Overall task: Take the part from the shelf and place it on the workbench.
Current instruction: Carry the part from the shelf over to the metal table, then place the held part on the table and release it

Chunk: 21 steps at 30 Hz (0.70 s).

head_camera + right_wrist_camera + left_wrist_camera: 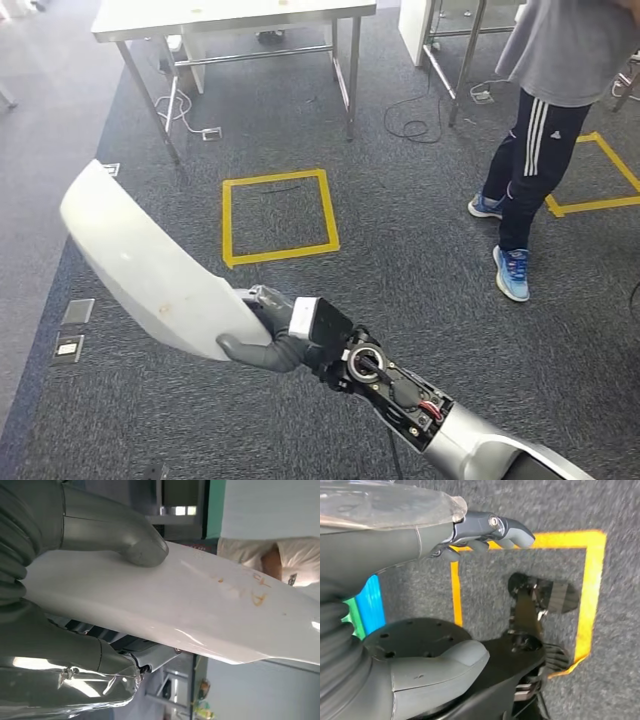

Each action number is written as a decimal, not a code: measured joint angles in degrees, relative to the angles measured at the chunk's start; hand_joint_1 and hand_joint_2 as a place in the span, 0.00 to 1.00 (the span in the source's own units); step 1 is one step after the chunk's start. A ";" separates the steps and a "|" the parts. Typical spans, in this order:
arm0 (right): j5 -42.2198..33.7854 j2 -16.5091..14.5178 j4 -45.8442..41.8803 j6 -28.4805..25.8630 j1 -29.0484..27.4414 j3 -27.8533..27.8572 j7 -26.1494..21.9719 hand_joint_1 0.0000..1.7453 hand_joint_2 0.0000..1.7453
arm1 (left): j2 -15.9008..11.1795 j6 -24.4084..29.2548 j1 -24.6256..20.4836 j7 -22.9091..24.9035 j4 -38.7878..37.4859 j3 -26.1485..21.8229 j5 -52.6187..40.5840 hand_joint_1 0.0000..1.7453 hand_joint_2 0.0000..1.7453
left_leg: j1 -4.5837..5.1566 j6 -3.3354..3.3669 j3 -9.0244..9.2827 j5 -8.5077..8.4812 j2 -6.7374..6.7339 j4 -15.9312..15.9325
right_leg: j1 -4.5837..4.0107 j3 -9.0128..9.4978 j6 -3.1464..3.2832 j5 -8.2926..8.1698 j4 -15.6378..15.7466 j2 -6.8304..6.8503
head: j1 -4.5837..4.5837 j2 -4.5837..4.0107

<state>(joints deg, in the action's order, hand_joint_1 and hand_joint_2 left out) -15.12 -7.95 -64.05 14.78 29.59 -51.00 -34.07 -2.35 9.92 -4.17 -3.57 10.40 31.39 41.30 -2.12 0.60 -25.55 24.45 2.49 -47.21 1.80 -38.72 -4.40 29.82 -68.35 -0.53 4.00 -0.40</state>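
The part (pixel 143 265) is a long, curved white panel with small orange marks on it. My right hand (pixel 275 335) grips it by its near end, out in front of me above the carpet. In the right wrist view the thumb (pixel 124 535) presses on the part's (pixel 207 600) top face and the fingers curl under it. My left hand (pixel 395 545) hangs over the floor with its fingers (pixel 501 530) stretched out and nothing in it. A steel workbench (pixel 226 15) stands at the far side of the room.
A yellow tape square (pixel 279 215) marks the carpet ahead of me. A person (pixel 543 130) in dark striped trousers and blue shoes stands at the right. Cables (pixel 411 125) and floor sockets (pixel 72 330) lie on the carpet.
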 joint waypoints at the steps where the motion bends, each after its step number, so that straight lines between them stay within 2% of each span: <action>1: -0.05 0.05 0.19 -0.19 -0.08 0.19 0.02 1.00 1.00 | 0.02 -0.03 0.15 0.42 0.00 0.00 -0.05 0.00 1.00 | -0.63 -0.74 0.36 0.51 0.06 -0.31 | 0.57 0.06 -0.66 -1.17 0.95 0.05 | -0.02 0.00; 2: -0.09 0.08 0.39 -0.32 -0.12 0.37 -0.03 1.00 1.00 | 0.03 -0.03 0.29 0.85 0.00 0.00 -0.08 0.00 1.00 | -1.40 -1.66 0.75 1.25 0.16 -0.90 | 1.27 1.23 -1.56 -3.28 4.02 0.09 | -0.03 0.00; 3: -0.10 0.11 0.61 -0.41 -0.18 0.56 -0.13 1.00 1.00 | -0.10 0.05 0.39 1.23 -0.02 0.00 -0.04 0.00 1.00 | -1.95 -2.75 0.99 2.15 0.21 -1.76 | 1.93 2.77 -2.79 -5.28 7.62 0.03 | -0.02 0.01; 4: -0.10 0.13 0.87 -0.45 -0.22 0.72 -0.26 1.00 1.00 | -0.34 0.16 0.39 1.56 -0.05 0.00 0.02 0.00 1.00 | -2.53 -3.75 1.06 3.10 0.34 -2.83 | 2.33 3.72 -3.40 -5.94 10.40 -0.17 | -0.18 0.00; 5: -0.10 0.15 1.13 -0.47 -0.32 0.86 -0.39 1.00 1.00 | -0.55 0.25 0.30 1.79 -0.07 0.01 0.08 0.00 1.00 | -2.77 -4.56 0.82 4.01 0.46 -3.71 | 2.51 4.28 -3.22 -5.81 11.69 -0.38 | -0.26 0.00; 6: -0.11 0.16 1.36 -0.46 -0.50 1.03 -0.50 1.00 1.00 | -0.70 0.33 0.23 1.96 -0.09 0.01 0.15 0.00 1.00 | -2.85 -5.16 0.63 4.67 0.50 -4.31 | 2.42 4.14 -2.42 -4.95 11.50 -0.59 | -0.17 0.00; 7: -0.11 0.16 1.56 -0.46 -0.64 1.16 -0.55 1.00 1.00 | -0.74 0.37 0.14 2.08 -0.08 0.02 0.22 0.00 1.00 | -3.02 -5.48 0.59 5.02 0.55 -4.62 | 2.22 3.83 -1.04 -3.94 10.80 -0.67 | -0.10 0.00; 8: -0.16 0.11 1.68 -0.43 -0.74 1.30 -0.62 1.00 1.00 | -0.64 0.41 0.06 2.13 -0.07 0.02 0.25 0.00 1.00 | -3.03 -5.73 0.38 4.90 0.50 -5.06 | 2.10 4.14 0.02 -3.68 10.27 -0.70 | 0.18 0.00; 9: -0.22 0.08 1.80 -0.38 -0.75 1.46 -0.70 1.00 1.00 | -0.58 0.55 0.02 2.18 -0.07 0.02 0.29 0.00 1.00 | -3.14 -5.84 -0.30 4.10 0.03 -6.62 | 1.98 4.60 0.66 -3.37 10.20 -0.71 | 0.58 0.00; 10: -0.32 0.04 1.92 -0.38 -0.69 1.61 -0.78 1.00 1.00 | -0.58 0.69 -0.10 2.19 -0.07 0.02 0.31 0.00 1.00 | -3.08 -5.83 -2.03 2.91 -0.64 -9.60 | 1.81 5.44 1.10 -2.99 10.44 -0.65 | 0.88 0.00; 11: -0.42 0.01 2.05 -0.39 -0.65 1.78 -0.86 1.00 1.00 | -0.57 0.81 -0.25 2.19 -0.06 0.02 0.28 0.00 1.00 | -2.89 -5.69 -4.85 1.92 -1.37 -13.74 | 1.59 6.64 1.43 -2.57 11.01 -0.57 | 1.20 0.00; 12: -0.48 0.04 2.27 -0.53 -0.72 1.96 -0.90 1.00 1.00 | -0.57 0.91 -0.33 2.17 -0.05 0.02 0.20 0.00 1.00 | -2.50 -5.39 -8.21 1.74 -2.09 -18.17 | 1.33 8.05 1.69 -2.11 11.92 -0.37 | 1.48 0.00; 13: -0.52 0.07 2.52 -0.75 -0.85 2.10 -0.90 1.00 1.00 | -0.58 0.91 -0.34 2.10 -0.05 0.03 0.04 0.00 1.00 | -2.00 -5.01 -11.48 2.96 -2.42 -21.73 | 1.04 9.71 1.88 -1.62 13.03 -0.18 | 1.57 0.00; 14: -0.53 0.11 2.77 -1.04 -1.02 2.22 -0.88 1.00 1.00 | -0.59 0.85 -0.21 1.96 -0.05 0.05 -0.21 0.00 1.00 | -1.45 -4.51 -14.16 5.22 -2.50 -23.67 | 0.74 11.54 2.09 -1.10 14.22 -0.11 | 1.62 -0.01; 15: -0.56 0.16 2.98 -1.38 -1.18 2.33 -0.84 1.00 1.00 | -0.58 0.75 0.00 1.70 -0.05 0.10 -0.51 0.00 1.00 | -0.88 -3.92 -16.04 7.83 -2.50 -23.97 | 0.43 13.52 2.28 -0.52 15.44 -0.15 | 1.68 -0.01; 16: -0.61 0.20 3.12 -1.70 -1.29 2.47 -0.79 1.00 1.00 | -0.58 0.58 0.22 1.38 -0.06 0.19 -0.81 0.00 1.00 | -0.25 -3.17 -17.23 9.74 -2.49 -22.70 | 0.09 15.61 2.46 0.14 16.61 -0.25 | 1.73 -0.01; 17: -0.66 0.26 3.22 -1.97 -1.35 2.63 -0.73 1.00 1.00 | -0.58 0.41 0.40 1.02 -0.07 0.28 -1.05 0.00 1.00 | 0.41 -2.20 -17.84 9.94 -2.47 -20.04 | -0.30 17.80 2.60 0.89 17.75 -0.35 | 1.78 -0.01; 18: -0.75 0.32 3.30 -2.15 -1.38 2.80 -0.69 1.00 1.00 | -0.60 0.26 0.50 0.66 -0.07 0.37 -1.24 0.00 1.00 | 1.10 -1.09 -18.05 8.02 -2.43 -16.49 | -0.70 19.95 2.70 1.71 18.82 -0.38 | 1.82 -0.01; 19: -0.82 0.48 3.43 -2.24 -1.40 2.98 -0.66 1.00 1.00 | -0.75 0.15 0.61 0.35 -0.09 0.42 -1.41 0.00 1.00 | 1.89 0.28 -17.91 2.40 -2.36 -11.80 | -0.97 21.71 2.80 2.61 19.82 -0.35 | 1.84 -0.01; 20: -0.89 0.62 3.55 -2.27 -1.45 3.11 -0.64 1.00 1.00 | -0.86 0.07 0.75 0.05 -0.10 0.45 -1.58 0.00 1.00 | 2.74 1.40 -17.58 -4.31 -2.09 -7.39 | -1.26 23.34 2.79 3.62 20.69 -0.54 | 1.84 -0.01; 21: -0.93 0.75 3.64 -2.29 -1.50 3.22 -0.63 1.00 1.00 | -0.96 0.05 0.82 -0.19 -0.11 0.49 -1.75 0.00 1.00 | 3.42 1.96 -17.15 -9.63 -1.89 -4.73 | -1.42 24.66 2.74 4.58 21.67 -0.70 | 1.78 -0.01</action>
<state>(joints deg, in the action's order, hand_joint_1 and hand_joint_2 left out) -16.06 -7.19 -60.40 12.49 28.09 -47.78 -34.70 -3.31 9.97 -3.34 -3.77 10.29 31.88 39.54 1.30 2.56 -42.70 14.82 0.60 -51.94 0.38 -14.06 -1.66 34.40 -46.68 -1.23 5.78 -0.41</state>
